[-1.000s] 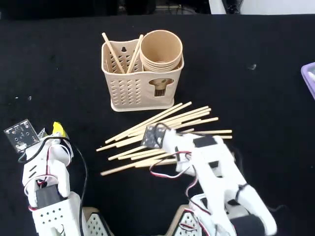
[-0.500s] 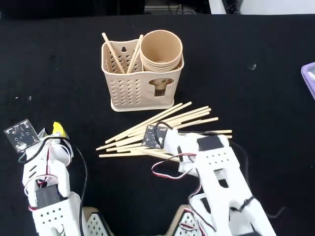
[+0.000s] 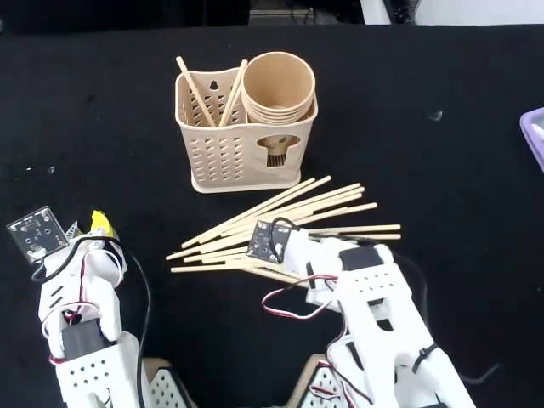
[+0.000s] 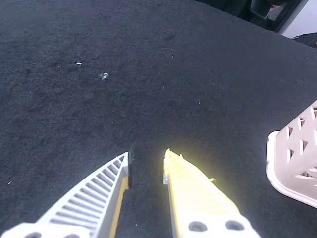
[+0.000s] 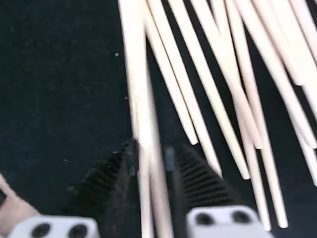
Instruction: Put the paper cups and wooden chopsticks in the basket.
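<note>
My right end effector [image 5: 151, 154] pinches wooden chopsticks [image 5: 141, 124] at the near edge of the pile [image 3: 289, 212] on the bench [image 3: 476, 170], just before the basket [image 3: 223, 157], lying roughly along its front wall. Paper cups [image 3: 279, 85] fill one basket compartment; two chopsticks [image 3: 197, 89] lean in the other. My left end effector [image 4: 146, 161], slightly spread and empty, is farther off.

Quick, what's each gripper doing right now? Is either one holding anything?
Left gripper: open, holding nothing.
Right gripper: closed on wooden chopsticks.
</note>
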You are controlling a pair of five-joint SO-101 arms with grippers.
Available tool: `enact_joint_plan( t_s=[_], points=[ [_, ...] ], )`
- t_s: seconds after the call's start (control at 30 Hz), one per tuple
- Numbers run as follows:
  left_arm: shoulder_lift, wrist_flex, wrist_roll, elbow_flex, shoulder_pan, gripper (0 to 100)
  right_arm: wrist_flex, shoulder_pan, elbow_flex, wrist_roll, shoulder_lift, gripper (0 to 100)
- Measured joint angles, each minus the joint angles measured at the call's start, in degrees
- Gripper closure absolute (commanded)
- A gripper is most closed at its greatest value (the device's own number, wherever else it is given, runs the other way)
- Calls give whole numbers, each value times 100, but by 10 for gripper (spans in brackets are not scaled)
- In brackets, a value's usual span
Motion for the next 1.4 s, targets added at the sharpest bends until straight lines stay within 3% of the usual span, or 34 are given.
enact_joint_plan(
  t_s=[0.47,0.63,1.13,1.4],
  points=[
    [0,0,0,0,0,873,-70,0,18,0,0,870],
    [0,0,0,0,0,873,-229,0,18,0,0,798],
    [0,0,0,0,0,873,-255,0,35,-105,18,815],
    [0,0,0,0,0,873,-756,0,-220,-114,1011,822]
  ],
)
